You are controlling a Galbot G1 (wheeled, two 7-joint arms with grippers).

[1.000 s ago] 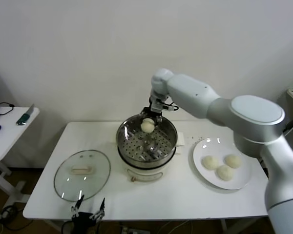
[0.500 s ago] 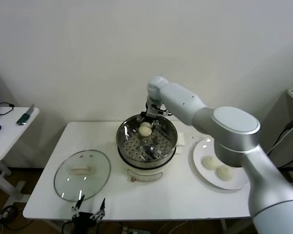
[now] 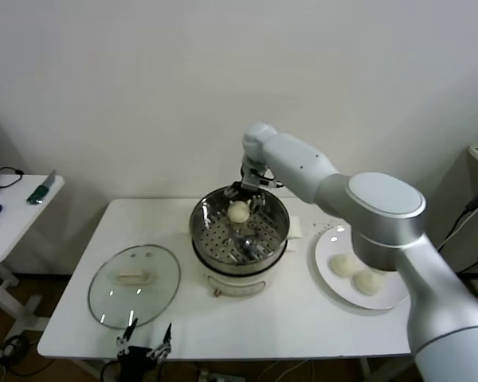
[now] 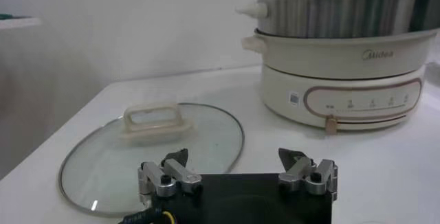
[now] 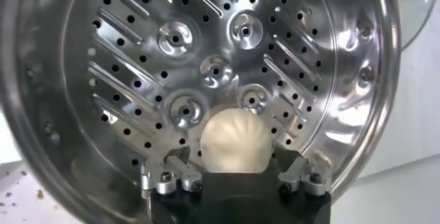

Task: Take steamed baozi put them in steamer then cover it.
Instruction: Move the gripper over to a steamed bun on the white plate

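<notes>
The steamer (image 3: 201,229) stands mid-table on its cream pot base (image 3: 237,282). One steamed baozi (image 3: 238,212) lies on its perforated floor toward the back. My right gripper (image 3: 248,192) hangs just over it, open. In the right wrist view the baozi (image 5: 236,143) sits between the spread fingers (image 5: 175,160) with small gaps either side. Two more baozi (image 3: 344,265) show on the white plate (image 3: 325,253). The cover (image 3: 134,285) lies flat at front left. My left gripper (image 3: 145,344) waits open at the table's front edge, facing the cover (image 4: 155,143).
My right arm reaches over the plate from the right and hides part of it. A small side table (image 3: 16,215) with a few tools stands at far left. The wall is close behind the steamer (image 4: 344,12).
The right gripper has sunk a little into the steamer and opened. The baozi it held now rests on the perforated floor. The left arm has not moved.
</notes>
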